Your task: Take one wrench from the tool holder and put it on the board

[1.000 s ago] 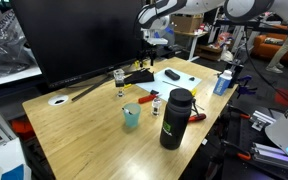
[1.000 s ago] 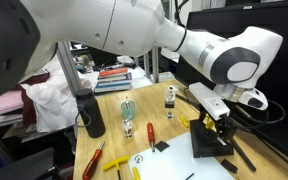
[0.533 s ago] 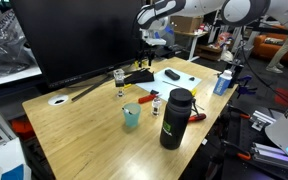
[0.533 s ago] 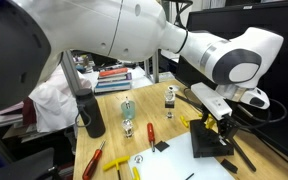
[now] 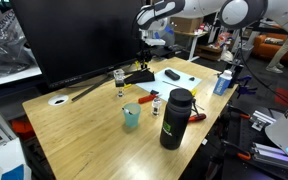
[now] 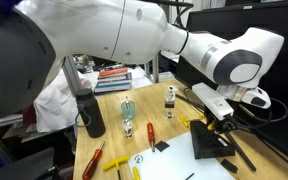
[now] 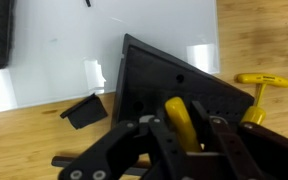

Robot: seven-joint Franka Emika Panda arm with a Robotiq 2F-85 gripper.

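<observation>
In the wrist view the black wedge-shaped tool holder [image 7: 154, 80] rests partly on the white board [image 7: 54, 45]. A yellow-handled wrench [image 7: 181, 118] stands up out of the holder. My gripper [image 7: 189, 135] is over it, a finger closing in on each side of the yellow handle. A second yellow T-handled wrench [image 7: 259, 80] sticks out at the holder's right. In an exterior view my gripper [image 5: 144, 62] hangs straight down over the tool holder [image 5: 139, 75] at the table's far edge, with the board [image 5: 174, 74] beside it. My gripper [image 6: 222, 122] also shows in an exterior view, above the holder [image 6: 214, 143].
A tall black bottle [image 5: 175, 118], a teal cup [image 5: 131, 116], two small bottles [image 5: 120, 80] and a red-handled tool [image 5: 196, 117] stand on the wooden table. A white disc [image 5: 58, 100] lies to the left and a blue bottle [image 5: 222, 83] at the right edge. A small black block [image 7: 84, 110] lies beside the holder.
The fingers are closing in from wide open around the yellow handle. The arm has stayed over the tool holder.
</observation>
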